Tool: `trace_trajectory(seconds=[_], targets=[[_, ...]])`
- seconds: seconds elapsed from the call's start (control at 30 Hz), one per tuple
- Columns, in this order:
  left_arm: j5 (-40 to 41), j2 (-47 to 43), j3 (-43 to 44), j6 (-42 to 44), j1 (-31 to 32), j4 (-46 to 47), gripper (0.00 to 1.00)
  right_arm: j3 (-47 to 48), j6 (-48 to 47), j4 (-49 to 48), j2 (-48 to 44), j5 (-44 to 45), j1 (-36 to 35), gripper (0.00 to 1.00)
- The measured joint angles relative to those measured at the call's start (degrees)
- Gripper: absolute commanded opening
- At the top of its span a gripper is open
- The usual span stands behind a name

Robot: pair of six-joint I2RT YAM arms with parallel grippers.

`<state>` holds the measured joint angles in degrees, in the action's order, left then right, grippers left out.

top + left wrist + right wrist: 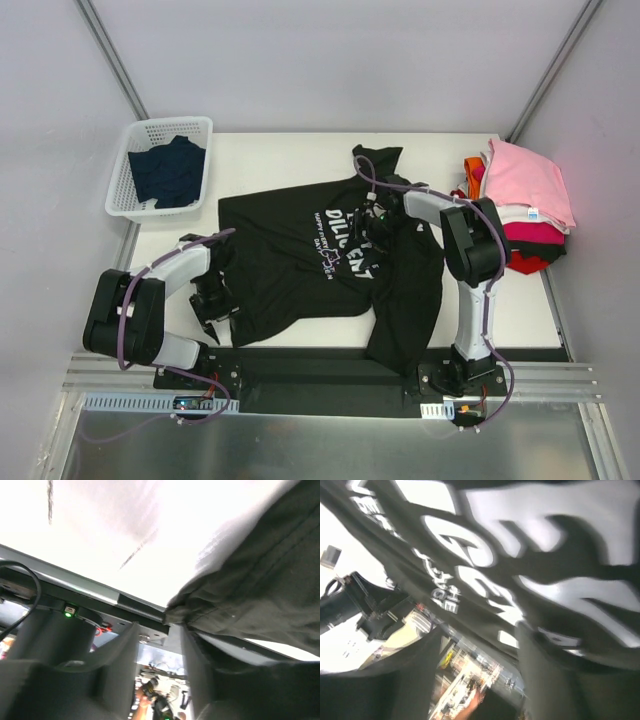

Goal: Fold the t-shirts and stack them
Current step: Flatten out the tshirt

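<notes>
A black t-shirt [290, 260] with white lettering lies spread across the table, a sleeve at its right part stretched toward the near edge. My left gripper [213, 305] is at the shirt's near-left hem. In the left wrist view its jaws [160, 627] stand apart with nothing between them, and the hem corner [172, 614] touches the right fingertip. My right gripper [375, 228] hovers over the lettering, and the right wrist view shows it [479, 630] open, the print [470, 580] just beyond the fingertips. Folded t-shirts are stacked at the right edge: pink [525, 180] on top, magenta [530, 245] below, orange [472, 165] behind.
A white basket [135, 205] at the back left holds a dark navy t-shirt [168, 172]. A black rail [330, 365] runs along the near table edge, carrying both arm bases. Grey walls close in on the left, the back and the right.
</notes>
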<state>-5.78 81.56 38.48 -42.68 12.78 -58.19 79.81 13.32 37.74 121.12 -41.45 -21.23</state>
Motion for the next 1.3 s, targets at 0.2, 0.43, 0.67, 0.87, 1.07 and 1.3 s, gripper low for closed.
trace_trajectory(seconds=[0.2,0.43,0.67,0.87,1.07,1.3], targets=[[0.3,-8.6,9.9,-0.2,1.6,-2.0,0.99,0.4,-1.4,-0.2,-4.4,2.4,-0.3,0.96],[-1.0,-6.9,22.8,-0.4,3.0,2.5,0.93,2.9,-1.8,1.0,-10.1,4.9,0.5,0.95],[-2.5,-3.9,21.7,-1.9,13.6,6.3,0.91,-10.1,-2.3,3.8,-38.8,31.6,5.3,0.93],[-2.6,-7.2,23.3,-1.9,14.0,7.0,0.92,-24.4,-9.5,-9.7,-61.2,62.3,11.1,1.00],[-4.7,-6.6,23.6,-1.9,13.9,7.3,0.93,-29.7,-20.9,-21.1,-40.0,63.7,14.1,1.00],[-6.0,-4.4,24.1,-0.5,13.9,5.2,0.94,-51.8,-25.0,-47.3,-46.7,53.4,18.6,1.00]])
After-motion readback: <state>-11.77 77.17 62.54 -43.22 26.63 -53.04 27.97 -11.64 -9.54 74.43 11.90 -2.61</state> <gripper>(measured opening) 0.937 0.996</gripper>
